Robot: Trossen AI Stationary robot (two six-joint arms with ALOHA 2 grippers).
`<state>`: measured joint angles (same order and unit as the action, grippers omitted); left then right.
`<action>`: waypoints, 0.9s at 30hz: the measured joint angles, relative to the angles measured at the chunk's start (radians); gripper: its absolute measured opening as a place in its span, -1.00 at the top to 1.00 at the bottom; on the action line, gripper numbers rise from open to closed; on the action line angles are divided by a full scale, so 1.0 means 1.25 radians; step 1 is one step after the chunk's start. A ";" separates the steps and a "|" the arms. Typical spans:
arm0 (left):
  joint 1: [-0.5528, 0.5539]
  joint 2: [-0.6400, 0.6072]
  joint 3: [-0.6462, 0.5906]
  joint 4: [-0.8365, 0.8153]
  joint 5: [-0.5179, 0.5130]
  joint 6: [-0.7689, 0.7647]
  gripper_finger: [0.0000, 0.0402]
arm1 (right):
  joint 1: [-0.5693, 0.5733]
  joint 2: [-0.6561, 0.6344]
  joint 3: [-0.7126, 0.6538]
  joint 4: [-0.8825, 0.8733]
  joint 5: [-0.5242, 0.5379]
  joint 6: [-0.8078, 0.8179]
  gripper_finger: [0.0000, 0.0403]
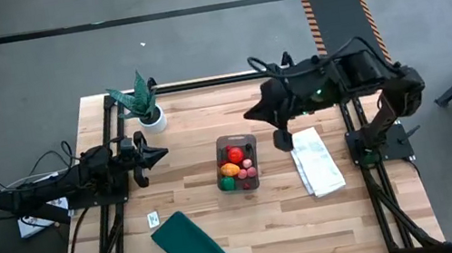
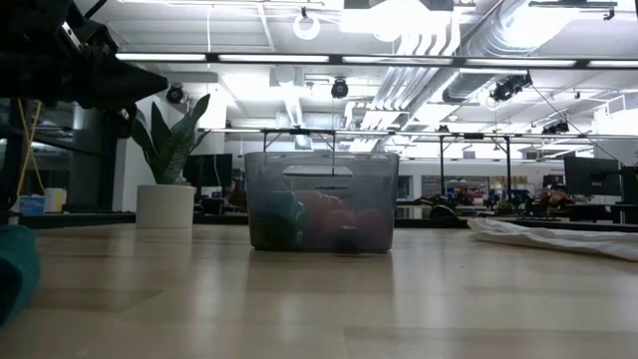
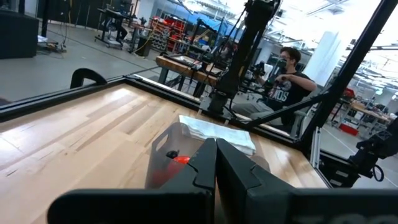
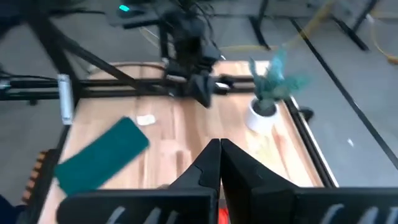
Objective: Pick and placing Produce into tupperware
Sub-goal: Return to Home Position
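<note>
The clear grey-tinted tupperware (image 1: 238,162) stands on its base at the table's middle, also in the low view (image 2: 321,201) and the left wrist view (image 3: 168,152). The produce (image 1: 236,167) lies inside it: a red ball, a green piece, an orange piece and small pink pieces. My left gripper (image 1: 160,154) is shut and empty, left of the tupperware above the table (image 3: 216,155). My right gripper (image 1: 252,115) is shut and empty, raised above the table beyond the tupperware's far right side (image 4: 219,155).
A potted spiky plant (image 1: 145,103) stands near the far left corner. A folded white cloth (image 1: 316,159) lies right of the tupperware. A dark green cloth (image 1: 189,248) and a small white tag (image 1: 153,219) lie near the front. A person (image 3: 291,81) sits beyond the table.
</note>
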<state>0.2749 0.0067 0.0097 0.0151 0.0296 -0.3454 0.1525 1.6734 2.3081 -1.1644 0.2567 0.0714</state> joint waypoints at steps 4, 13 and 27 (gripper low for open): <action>0.000 0.000 0.000 0.000 0.000 0.000 1.00 | -0.013 -0.048 -0.002 0.067 -0.113 -0.067 1.00; 0.000 0.000 0.000 0.000 0.000 0.000 1.00 | -0.015 -0.229 0.001 0.198 -0.202 -0.209 1.00; 0.000 0.000 0.000 0.000 0.000 0.000 1.00 | -0.028 -0.375 -0.012 0.281 -0.245 -0.293 1.00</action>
<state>0.2749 0.0067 0.0097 0.0151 0.0296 -0.3455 0.1171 1.2045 2.2934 -0.8132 -0.0496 -0.2946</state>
